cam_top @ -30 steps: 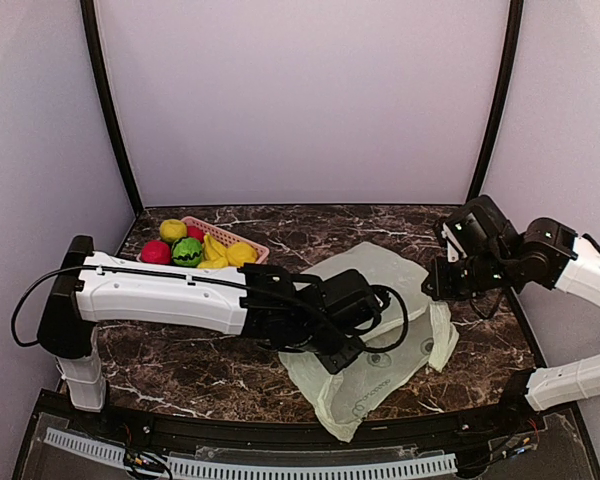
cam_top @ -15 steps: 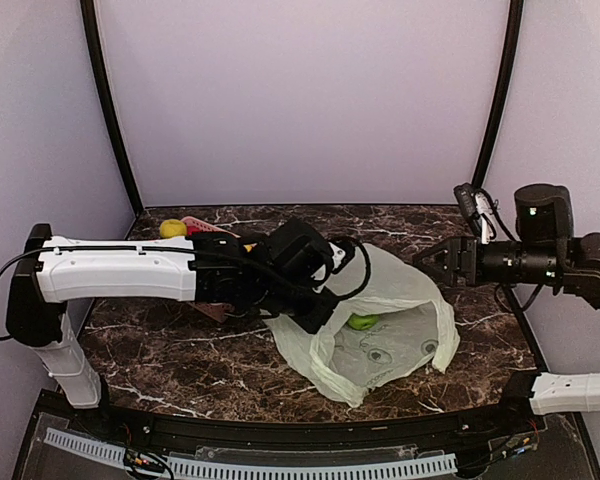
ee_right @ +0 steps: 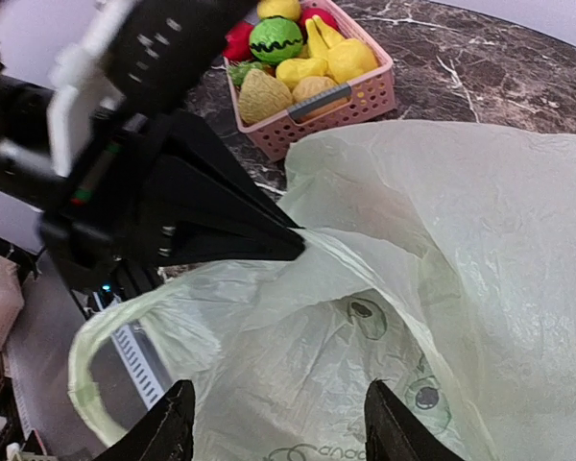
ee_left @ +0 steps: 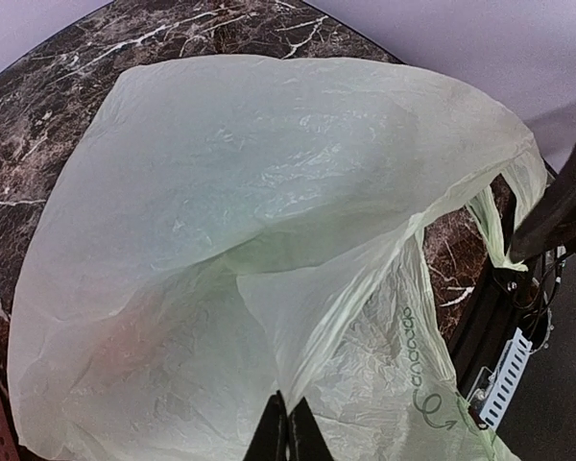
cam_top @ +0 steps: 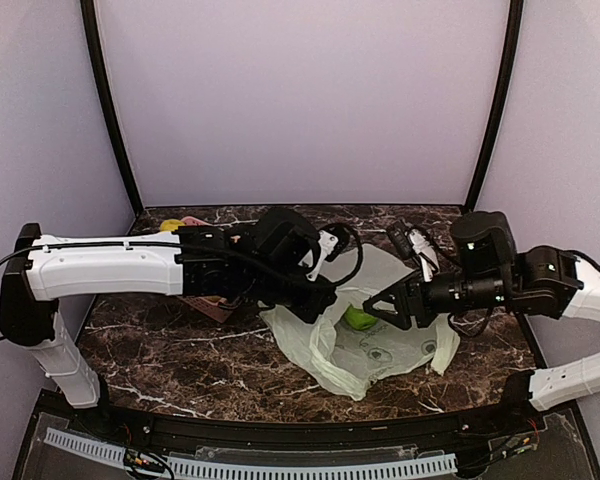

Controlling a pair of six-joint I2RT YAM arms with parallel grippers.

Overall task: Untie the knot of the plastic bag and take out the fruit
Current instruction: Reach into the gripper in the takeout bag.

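Note:
The pale green plastic bag (cam_top: 390, 350) lies on the marble table with its mouth pulled open. My left gripper (cam_top: 321, 297) is shut on a fold of the bag's upper edge and holds it up; in the left wrist view the black fingertips (ee_left: 288, 430) pinch the film. A light green fruit (cam_top: 358, 319) shows inside the bag's mouth. Just right of that fruit my right gripper (cam_top: 382, 309) stands open at the mouth. In the right wrist view its fingers (ee_right: 178, 427) spread over the bag (ee_right: 442, 240) with nothing between them, and the fruit is hidden.
A pink basket (ee_right: 360, 96) holds toy pieces, among them a green ball (ee_right: 276, 38) and yellow bananas (ee_right: 331, 56). It sits at the back left, mostly hidden behind the left arm (cam_top: 110, 268) in the top view. The table's dark front rail (cam_top: 280, 430) runs below the bag.
The left gripper has lifted the bag's edge up and back, opening the mouth and baring the green fruit. The right gripper has opened and swung in from the right to the mouth.

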